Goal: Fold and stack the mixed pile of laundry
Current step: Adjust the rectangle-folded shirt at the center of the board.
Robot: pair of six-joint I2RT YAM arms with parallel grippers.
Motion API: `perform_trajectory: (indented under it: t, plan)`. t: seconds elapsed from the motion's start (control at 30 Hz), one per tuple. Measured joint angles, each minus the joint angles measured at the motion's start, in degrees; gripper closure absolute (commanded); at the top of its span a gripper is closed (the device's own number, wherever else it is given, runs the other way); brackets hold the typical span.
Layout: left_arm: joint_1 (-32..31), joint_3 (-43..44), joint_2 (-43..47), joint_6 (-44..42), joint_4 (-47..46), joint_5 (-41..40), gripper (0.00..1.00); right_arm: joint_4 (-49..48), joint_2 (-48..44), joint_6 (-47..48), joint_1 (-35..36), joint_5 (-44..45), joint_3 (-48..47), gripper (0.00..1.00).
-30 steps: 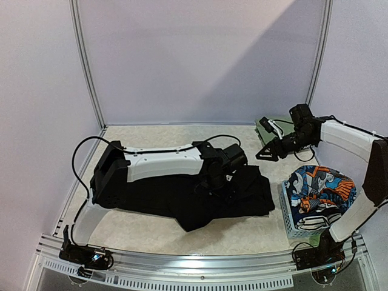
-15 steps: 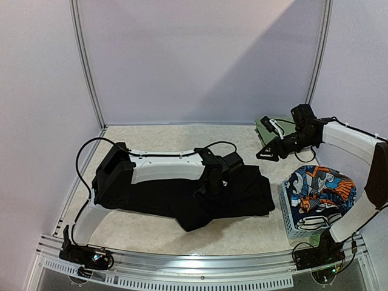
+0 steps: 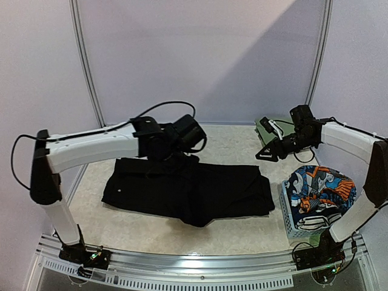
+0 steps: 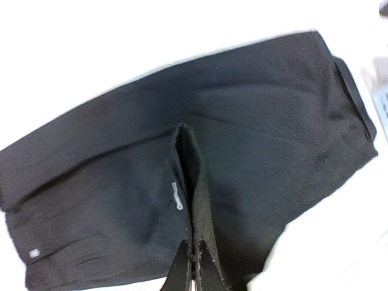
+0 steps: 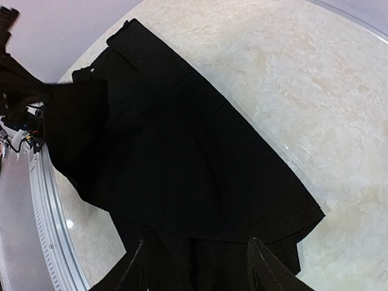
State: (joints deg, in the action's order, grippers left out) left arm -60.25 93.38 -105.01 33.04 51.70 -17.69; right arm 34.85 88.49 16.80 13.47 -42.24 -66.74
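A large black garment (image 3: 200,194) of the mixed laundry pile lies spread across the middle of the table. My left gripper (image 3: 177,156) is over its middle, shut on a raised ridge of the black cloth (image 4: 260,133); in the left wrist view the fingertips (image 4: 195,267) pinch that fold tight. My right gripper (image 3: 262,155) hovers open at the back right, apart from the garment. In the right wrist view the black garment (image 5: 182,157) lies well below its spread gripper (image 5: 197,264), with nothing between the fingers. An orange-blue-white cartoon-print piece (image 3: 321,188) fills the basket.
The pale blue lattice basket (image 3: 296,228) stands at the front right by the right arm's base. A folded olive-green cloth (image 3: 265,128) lies at the back right, just behind the right gripper. Metal posts and walls enclose the table; a rail (image 3: 200,267) runs along the front.
My left arm has risen off the garment and swung back, and its gripper has shut on the cloth's middle. The garment's left half now shows. The right arm has barely moved.
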Motion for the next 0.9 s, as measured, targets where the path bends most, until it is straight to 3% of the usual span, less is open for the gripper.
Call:
perform_trajectory:
  t: [0.23, 0.5, 0.7, 0.9]
  plan:
    - [2.3, -14.8, 17.2, 2.7, 0.0, -10.2, 1.00, 0.4, 10.4, 0.7, 1.7, 3.3, -4.3, 0.45]
    - [2.9, -27.3, 35.8, 6.2, -1.5, -19.1, 1.00, 1.6, 22.3, 3.2, 8.8, 10.3, -12.2, 0.45]
    - [2.4, -40.2, 54.1, 7.6, -13.7, -15.0, 1.00, 1.8, 31.6, 3.5, 12.0, 13.9, -22.4, 0.45]
    - [-2.5, -44.8, 59.6, 9.0, -19.4, -9.8, 0.99, 5.5, 37.3, 4.1, 13.6, 16.2, -25.9, 0.45]
